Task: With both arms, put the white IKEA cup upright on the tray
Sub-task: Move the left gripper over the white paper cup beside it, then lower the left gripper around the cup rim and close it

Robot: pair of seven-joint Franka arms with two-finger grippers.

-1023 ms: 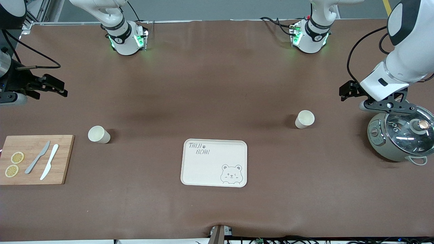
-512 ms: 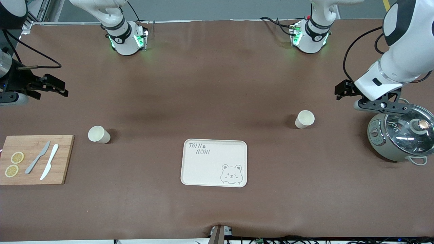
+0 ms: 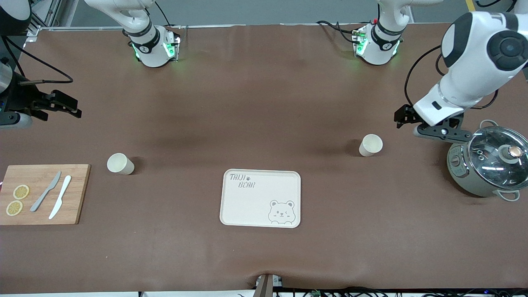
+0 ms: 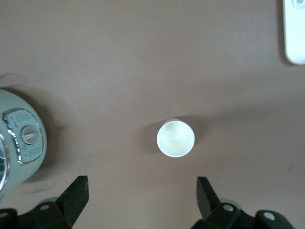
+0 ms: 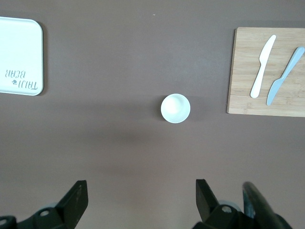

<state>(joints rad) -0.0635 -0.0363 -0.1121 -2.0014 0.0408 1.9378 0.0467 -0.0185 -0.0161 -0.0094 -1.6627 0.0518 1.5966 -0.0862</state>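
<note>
Two white cups stand mouth up on the brown table. One cup (image 3: 370,145) (image 4: 175,138) is toward the left arm's end, the other cup (image 3: 120,163) (image 5: 175,108) toward the right arm's end. The cream bear tray (image 3: 260,198) (image 5: 19,55) lies between them, nearer the front camera, with nothing on it. My left gripper (image 3: 403,116) (image 4: 142,195) hangs open over bare table between the first cup and the pot. My right gripper (image 3: 68,106) (image 5: 142,198) hangs open over bare table, short of the second cup. Neither holds anything.
A grey-green cooker pot (image 3: 489,165) (image 4: 19,143) with a glass lid stands at the left arm's end. A wooden cutting board (image 3: 41,194) (image 5: 267,71) with two knives and lemon slices lies at the right arm's end, beside the second cup.
The left arm has swung from above the pot toward the cup at its end. The right arm has hardly moved. Both grippers stay open.
</note>
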